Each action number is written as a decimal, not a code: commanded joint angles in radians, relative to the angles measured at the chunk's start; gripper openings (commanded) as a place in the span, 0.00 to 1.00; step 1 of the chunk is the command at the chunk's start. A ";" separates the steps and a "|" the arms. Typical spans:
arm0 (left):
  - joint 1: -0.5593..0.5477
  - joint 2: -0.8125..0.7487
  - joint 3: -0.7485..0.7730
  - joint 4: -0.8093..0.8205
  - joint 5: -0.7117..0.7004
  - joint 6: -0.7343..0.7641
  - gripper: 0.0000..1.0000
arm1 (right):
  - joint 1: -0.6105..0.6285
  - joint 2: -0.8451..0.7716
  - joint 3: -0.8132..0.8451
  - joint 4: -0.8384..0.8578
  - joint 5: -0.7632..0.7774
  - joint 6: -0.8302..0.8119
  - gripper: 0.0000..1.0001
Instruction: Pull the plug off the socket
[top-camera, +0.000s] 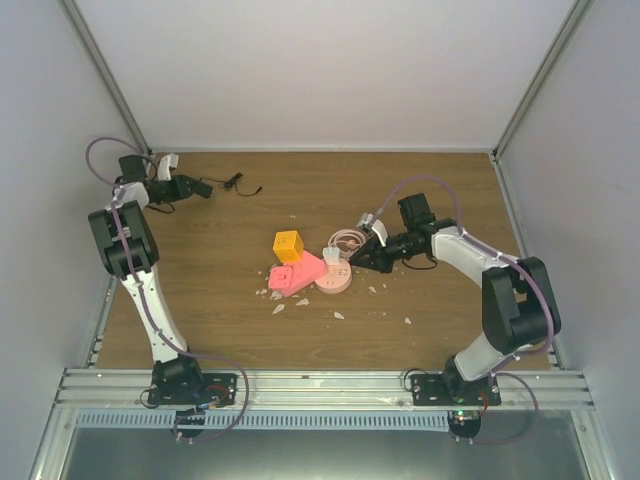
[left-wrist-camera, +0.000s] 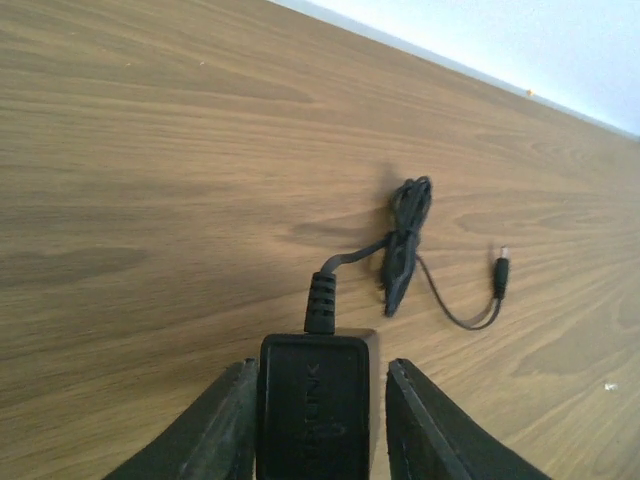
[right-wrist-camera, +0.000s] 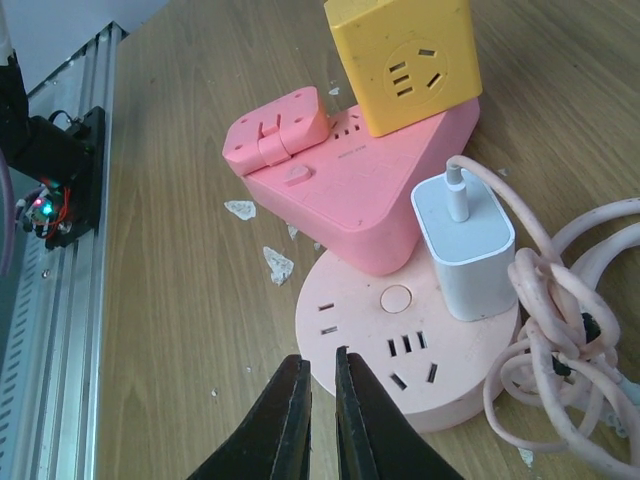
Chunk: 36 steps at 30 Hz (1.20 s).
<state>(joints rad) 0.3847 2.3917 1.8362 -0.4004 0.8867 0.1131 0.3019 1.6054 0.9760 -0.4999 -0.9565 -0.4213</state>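
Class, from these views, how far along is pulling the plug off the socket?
Done: the black plug is away from the pink triangular socket, at the table's far left. In hand: it sits between the fingers of the left pincer, grip unclear. Left: letting go and withdrawing. The right pincer, shut, holds nothing.

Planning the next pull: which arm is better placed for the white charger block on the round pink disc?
Right. The right claw hangs empty at the round pink disc's edge, white charger block ahead; the left claw is far off, around a black plastic adapter.
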 joint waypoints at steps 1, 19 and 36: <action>0.018 -0.012 0.015 -0.009 -0.055 -0.006 0.42 | 0.001 -0.033 -0.015 0.024 0.015 -0.002 0.10; -0.086 -0.406 -0.179 -0.146 -0.024 0.362 0.75 | -0.006 -0.124 -0.113 0.131 0.041 0.068 0.12; -0.691 -0.703 -0.485 -0.209 -0.256 0.784 0.75 | -0.022 -0.125 -0.212 0.196 -0.021 0.149 0.21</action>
<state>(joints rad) -0.2489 1.7210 1.3609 -0.6159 0.6987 0.8196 0.2874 1.4818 0.7822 -0.3347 -0.9478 -0.2905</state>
